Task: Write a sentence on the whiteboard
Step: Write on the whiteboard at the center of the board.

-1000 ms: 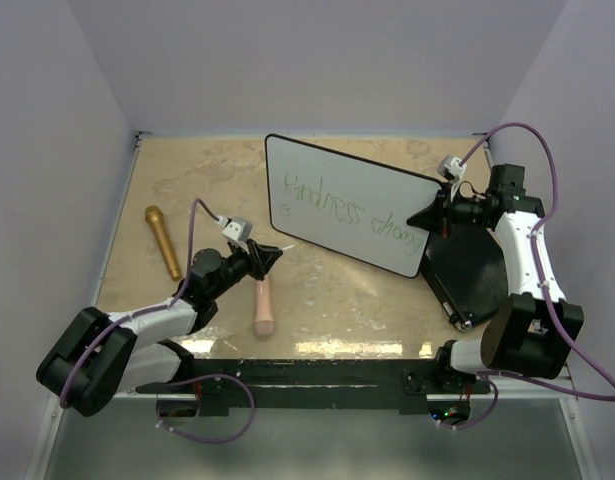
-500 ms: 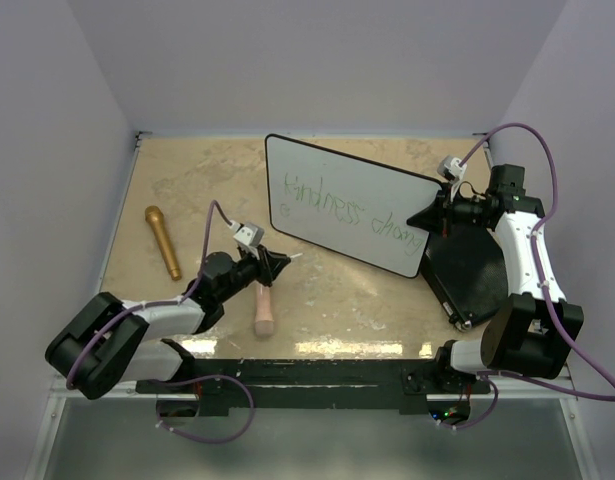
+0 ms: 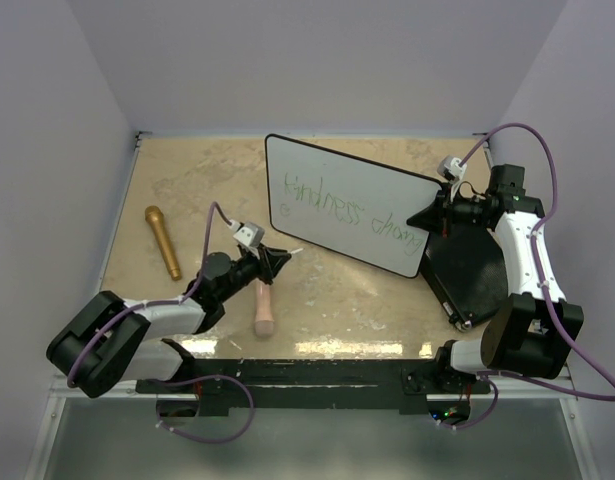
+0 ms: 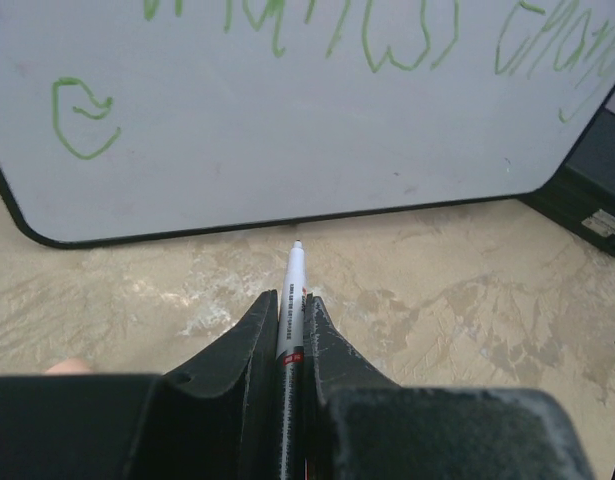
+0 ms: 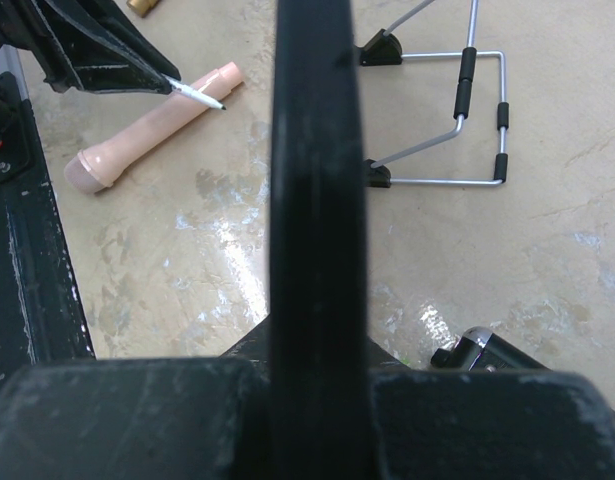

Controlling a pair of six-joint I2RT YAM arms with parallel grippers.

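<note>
Pale lavender walls [image 3: 317, 60] closed the cell on three sides; the tabletop [image 3: 187, 190] was beige, marbled, glossy near the front edge.

The whiteboard [image 3: 377, 185] stood tilted toward the far right corner of the tabletop. The sentence [image 3: 352, 210], in green, read roughly "kindness chang", with a small round mark by the board's lower left corner.

The right gripper [image 3: 434, 213] was clamped on the whiteboard's right edge, above a black case [image 3: 477, 265] lying at the right edge.

The left gripper [image 4: 290, 310] was closed on a marker [image 4: 293, 290], its tip just short of the board's bottom rim, not touching.

A gold microphone [image 3: 163, 242] lay near the left edge and a pink microphone [image 3: 263, 305] near the front edge.
</note>
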